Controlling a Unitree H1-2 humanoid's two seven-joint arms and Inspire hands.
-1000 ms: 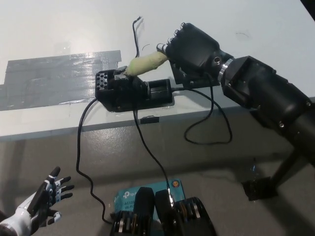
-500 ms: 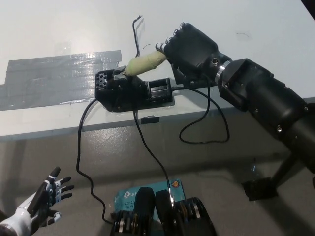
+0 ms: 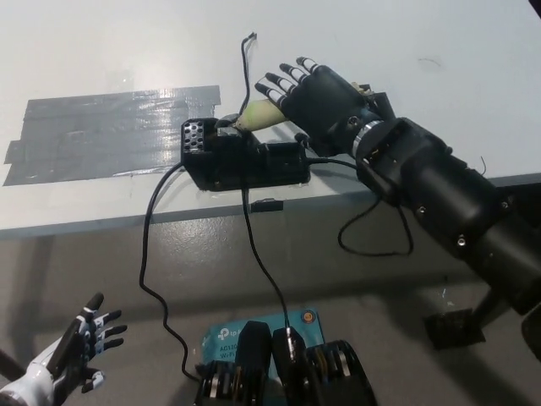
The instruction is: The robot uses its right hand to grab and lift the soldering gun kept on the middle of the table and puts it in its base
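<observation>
The soldering gun [image 3: 260,113] slants down-left into its black base [image 3: 241,158] on the counter [image 3: 118,59]. The right robot hand [image 3: 317,97] hovers above its handle, fingers spread, apparently not gripping. The left robot hand [image 3: 72,355] rests lower left, fingers apart.

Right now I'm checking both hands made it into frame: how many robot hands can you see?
2. The black right hand is spread open over the soldering iron on the table; the white left hand rests open at lower left.

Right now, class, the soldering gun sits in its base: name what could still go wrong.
The right hand, open, hovers over the soldering gun; pulling back carelessly could knock it out of the base. A black cable loops under the forearm and might snag. The base sits near the table edge. The left hand rests low.
</observation>
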